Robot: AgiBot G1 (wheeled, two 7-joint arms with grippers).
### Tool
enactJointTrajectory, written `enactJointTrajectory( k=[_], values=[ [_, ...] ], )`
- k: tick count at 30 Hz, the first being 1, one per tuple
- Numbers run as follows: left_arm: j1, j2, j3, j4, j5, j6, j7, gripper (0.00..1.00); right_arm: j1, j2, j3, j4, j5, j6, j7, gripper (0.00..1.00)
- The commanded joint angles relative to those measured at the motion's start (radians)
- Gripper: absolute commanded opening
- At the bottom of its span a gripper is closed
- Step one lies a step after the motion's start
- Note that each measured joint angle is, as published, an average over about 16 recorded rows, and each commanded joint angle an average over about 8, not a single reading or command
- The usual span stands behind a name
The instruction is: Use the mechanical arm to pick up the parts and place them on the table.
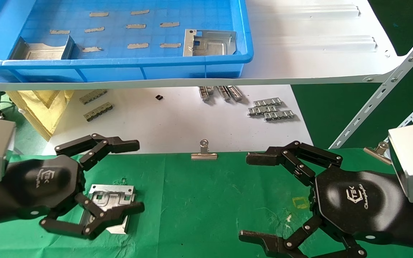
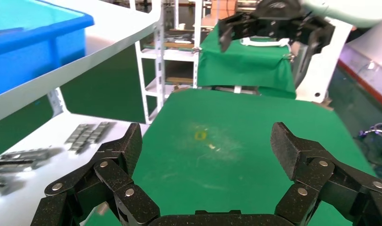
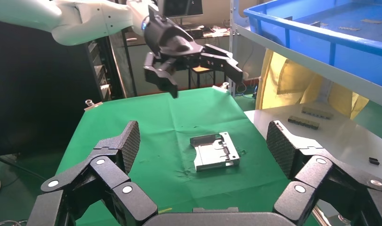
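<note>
My left gripper [image 1: 136, 176] hangs above the green-clothed table [image 1: 199, 200] with its fingers spread wide and nothing between them. Directly under it, lying flat on the cloth and apart from my fingertips, is one silver stamped plate [image 1: 110, 200]; the right wrist view shows that plate [image 3: 214, 150] on the table with my left gripper [image 3: 203, 75] raised clear above it. Beyond my left gripper, up on the white shelf board [image 1: 310, 68], sits the blue tray [image 1: 120, 66], and in it are two more plates: one [image 1: 43, 50] in the near corner on my left side, one [image 1: 209, 42] in the near corner on my right. Tan tape strips [image 1: 136, 26] are stuck to the tray floor between them.

Ahead of my fingertips, on the white sheet [image 1: 177, 118], lie grey ribbed connector strips [image 1: 271, 108], and a binder clip [image 1: 204, 151] grips the cloth's far edge between my two hands.

My right gripper [image 1: 244, 195] hovers over bare green cloth, fingers likewise wide apart and holding nothing, well away from the plate on the table.
</note>
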Motion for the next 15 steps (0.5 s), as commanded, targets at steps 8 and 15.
enactJointTrajectory(
  k=[8, 15],
  values=[
    [0.069, -0.023, -0.087, -0.162, -0.005, -0.015, -0.114, 1.0, 0.0, 0.0, 0.0, 0.0, 0.0, 0.0, 0.0, 1.0],
    [0.101, -0.034, -0.127, -0.237, -0.008, -0.02, -0.16, 1.0, 0.0, 0.0, 0.0, 0.0, 0.0, 0.0, 0.0, 1.0]
  ],
)
